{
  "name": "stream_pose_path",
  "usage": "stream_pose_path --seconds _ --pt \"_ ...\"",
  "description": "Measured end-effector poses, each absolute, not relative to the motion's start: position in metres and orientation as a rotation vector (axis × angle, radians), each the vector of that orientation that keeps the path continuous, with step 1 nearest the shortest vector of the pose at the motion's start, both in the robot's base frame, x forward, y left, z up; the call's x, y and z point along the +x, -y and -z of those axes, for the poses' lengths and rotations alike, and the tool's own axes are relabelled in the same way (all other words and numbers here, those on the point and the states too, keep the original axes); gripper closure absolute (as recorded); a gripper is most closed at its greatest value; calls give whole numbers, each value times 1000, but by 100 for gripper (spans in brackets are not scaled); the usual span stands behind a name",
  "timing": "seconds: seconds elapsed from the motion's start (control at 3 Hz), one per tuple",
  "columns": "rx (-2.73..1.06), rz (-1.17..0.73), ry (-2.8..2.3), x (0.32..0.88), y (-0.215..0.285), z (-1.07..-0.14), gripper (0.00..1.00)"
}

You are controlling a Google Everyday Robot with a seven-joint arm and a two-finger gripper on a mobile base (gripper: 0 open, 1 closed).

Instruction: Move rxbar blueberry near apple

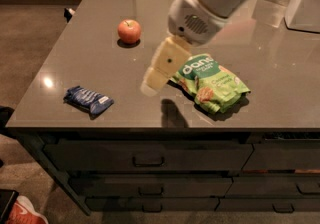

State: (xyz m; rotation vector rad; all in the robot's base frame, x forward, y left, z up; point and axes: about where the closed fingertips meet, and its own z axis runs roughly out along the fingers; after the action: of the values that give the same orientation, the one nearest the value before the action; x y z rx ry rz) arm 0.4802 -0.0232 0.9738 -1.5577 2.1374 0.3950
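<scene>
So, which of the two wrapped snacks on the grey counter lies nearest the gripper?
The crumpled green snack bag, right beside the gripper hanging above the grey counter. The flat dark blue wrapped bar lies apart, toward the front corner.

The green bag [212, 85] on the counter [100, 28] carries large white lettering at its upper end that reads roughly "dang". The smaller print under it cannot be made out. The blue snack bar [89, 100] shows a pale label patch, its letters unreadable. The end effector [150, 86] hangs just beside the bag's lettered end, with no readable marking.
</scene>
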Motion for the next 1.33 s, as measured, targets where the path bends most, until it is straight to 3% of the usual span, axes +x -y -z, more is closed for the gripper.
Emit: stream_pose_path --seconds 1.33 --pt "-1619 -410 -2168 495 -101 -920 0"
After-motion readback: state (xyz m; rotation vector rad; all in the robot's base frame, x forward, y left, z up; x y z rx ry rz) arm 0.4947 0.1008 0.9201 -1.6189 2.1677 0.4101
